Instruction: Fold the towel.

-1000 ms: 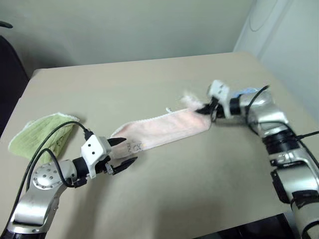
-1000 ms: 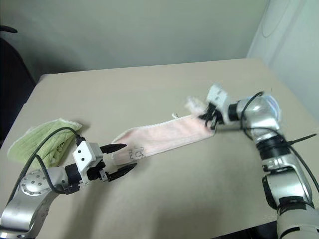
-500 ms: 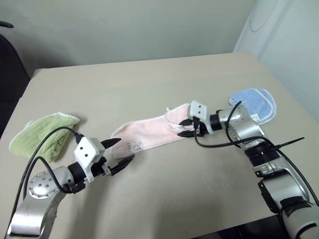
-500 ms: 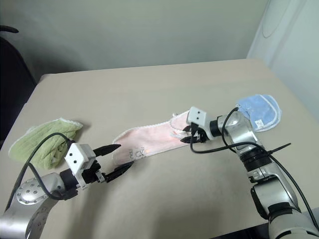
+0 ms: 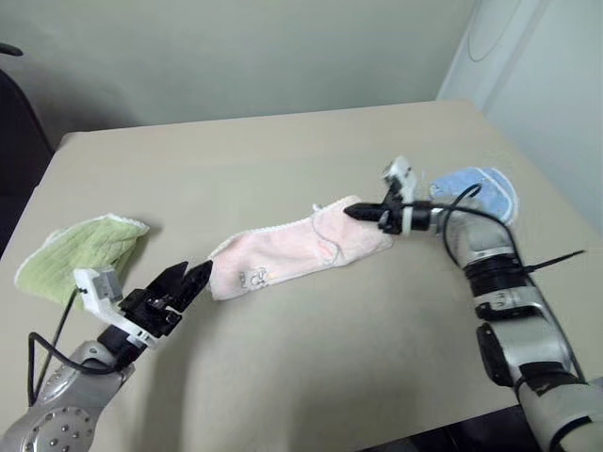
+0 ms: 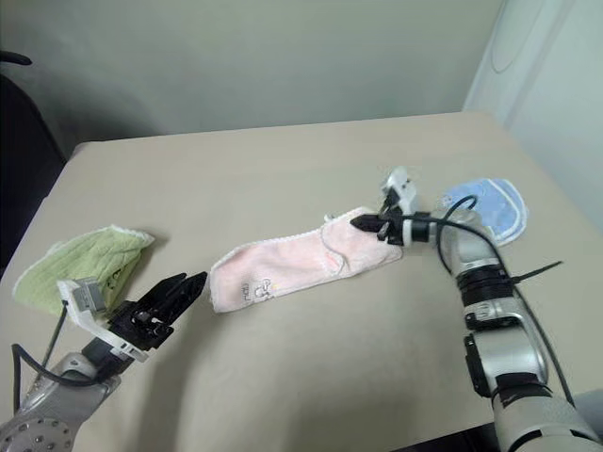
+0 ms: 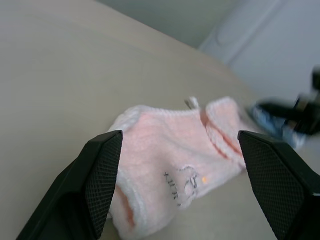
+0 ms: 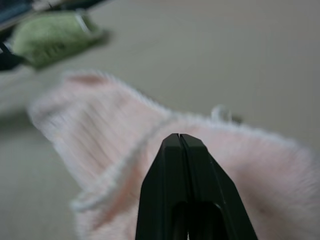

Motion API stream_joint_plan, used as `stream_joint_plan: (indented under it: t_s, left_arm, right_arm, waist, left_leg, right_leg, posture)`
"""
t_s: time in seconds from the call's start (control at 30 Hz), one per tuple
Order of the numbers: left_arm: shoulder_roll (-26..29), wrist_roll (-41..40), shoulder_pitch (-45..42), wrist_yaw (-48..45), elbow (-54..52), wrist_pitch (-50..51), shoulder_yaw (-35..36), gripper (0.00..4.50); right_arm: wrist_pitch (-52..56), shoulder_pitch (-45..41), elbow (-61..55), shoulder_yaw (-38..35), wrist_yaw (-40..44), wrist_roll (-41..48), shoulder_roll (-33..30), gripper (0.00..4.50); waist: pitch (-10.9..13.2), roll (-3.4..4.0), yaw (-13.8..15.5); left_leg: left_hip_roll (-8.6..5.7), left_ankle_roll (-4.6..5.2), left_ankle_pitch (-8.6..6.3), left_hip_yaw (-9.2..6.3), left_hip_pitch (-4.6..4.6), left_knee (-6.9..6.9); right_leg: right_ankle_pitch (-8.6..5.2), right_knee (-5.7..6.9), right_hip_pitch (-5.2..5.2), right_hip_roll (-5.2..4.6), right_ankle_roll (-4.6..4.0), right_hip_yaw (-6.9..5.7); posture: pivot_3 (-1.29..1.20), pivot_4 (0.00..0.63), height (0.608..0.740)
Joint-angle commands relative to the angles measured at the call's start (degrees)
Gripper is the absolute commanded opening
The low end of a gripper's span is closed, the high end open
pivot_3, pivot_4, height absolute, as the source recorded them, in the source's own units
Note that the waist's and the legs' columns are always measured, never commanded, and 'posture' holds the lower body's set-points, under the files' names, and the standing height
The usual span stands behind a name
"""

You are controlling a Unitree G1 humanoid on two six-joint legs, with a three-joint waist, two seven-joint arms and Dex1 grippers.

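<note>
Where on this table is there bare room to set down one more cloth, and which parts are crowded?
The widest bare patch is the far stretch of the table, between the wall and the pink towel. Another lies along the near edge, below the towel, between the two arms. It is crowded by the green towel and left gripper, and where the right arm is beside the blue cloth.

Silver jointed arms — black cables, black-fingered claws, white wrist blocks.
</note>
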Motion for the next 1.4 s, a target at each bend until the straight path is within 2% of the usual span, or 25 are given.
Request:
stream_joint_plan:
  t_s: [0.03,0.17,0.2,0.3,0.5,0.7,0.97,1.1,1.4]
  left_arm:
    - [-0.4,-4.1,0.8,5.8,-0.3,2.1,0.8,3.99]
    - [0.2,-7.8,3.5,8.2,-2.2,3.9,0.5,3.99]
    - [0.2,-9.6,4.4,9.4,-2.3,4.6,0.5,3.99]
    - [-1.1,-17.2,6.3,15.6,-1.7,5.4,0.2,4.46]
    - [-3.2,-25.8,5.4,25.7,-0.9,5.0,-4.6,4.46]
    - [-3.3,-26.9,-2.1,34.2,5.9,6.3,-11.5,4.46]
    - [-3.7,-25.7,-12.0,38.4,17.6,6.5,-12.8,4.46]
    - [-3.7,-25.0,-13.4,37.7,17.9,6.6,-12.4,3.57]
    - [-3.5,-24.9,-13.9,36.3,13.7,5.2,-9.7,0.33]
  right_arm:
    - [-10.8,0.1,8.5,3.0,-3.3,-5.8,1.8,0.04]
    - [-17.5,0.6,13.7,4.7,-3.0,-9.1,2.5,0.04]
    - [-18.1,0.5,13.8,3.9,-2.8,-8.6,2.6,0.04]
    - [-17.8,-0.6,12.8,0.4,-2.0,-5.4,2.9,0.00]
    - [-16.4,-2.6,9.3,-5.3,-2.8,-1.0,3.7,0.00]
    - [-14.9,-4.1,5.4,-9.6,-3.7,2.9,4.5,0.00]
    - [-14.9,-4.9,3.5,-12.2,-6.0,4.8,4.8,0.00]
    - [-14.8,-4.4,2.7,-12.5,-6.5,4.9,4.5,0.00]
    - [-14.8,-3.8,1.8,-13.0,-7.4,5.2,4.4,0.00]
  waist:
    - [0.0,0.00,0.1]
    - [-0.1,-0.08,0.1]
    - [-0.1,-0.09,0.2]
    - [-0.1,-0.08,0.3]
    - [0.0,-0.05,0.5]
    - [0.0,0.03,1.1]
    - [0.1,0.24,2.9]
    - [0.1,0.27,3.0]
    - [0.1,0.26,2.5]
  left_leg:
    - [0.00,0.00,0.00,0.00,-0.01,0.00]
    - [-0.01,0.00,0.00,0.00,0.10,0.02]
    - [0.00,0.01,-0.01,-0.04,0.20,0.01]
    - [-0.01,0.04,-0.03,-0.02,0.49,0.01]
    - [-0.03,0.02,-0.02,-0.01,0.54,0.00]
    - [-0.04,0.00,-0.01,0.00,0.58,-0.03]
    - [-0.17,0.04,0.00,-0.12,1.30,-0.04]
    - [-0.19,0.06,-0.01,-0.12,1.45,-0.04]
    - [-0.18,-0.02,-0.01,-0.07,0.95,-0.30]
  right_leg:
    - [0.00,0.00,0.00,0.00,0.00,0.00]
    - [0.00,-0.05,0.16,-0.01,0.00,-0.01]
    - [0.00,-0.10,0.30,0.00,0.00,-0.01]
    - [0.00,-0.15,0.69,-0.02,0.00,0.00]
    - [0.00,-0.15,0.73,-0.02,0.00,0.00]
    - [0.00,-0.14,0.74,-0.02,-0.01,-0.01]
    - [-0.01,-0.17,1.45,-0.10,0.02,0.00]
    - [-0.02,-0.17,1.63,-0.10,0.02,0.01]
    - [-0.22,-0.18,1.02,-0.07,0.01,0.06]
  posture:
    - [0.00,0.150,0.740]
    - [0.00,0.150,0.740]
    - [0.00,0.150,0.740]
    - [0.00,0.150,0.740]
    - [0.00,0.150,0.740]
    - [0.00,0.150,0.740]
    - [0.00,0.150,0.740]
    - [0.00,0.150,0.740]
    - [0.00,0.150,0.740]
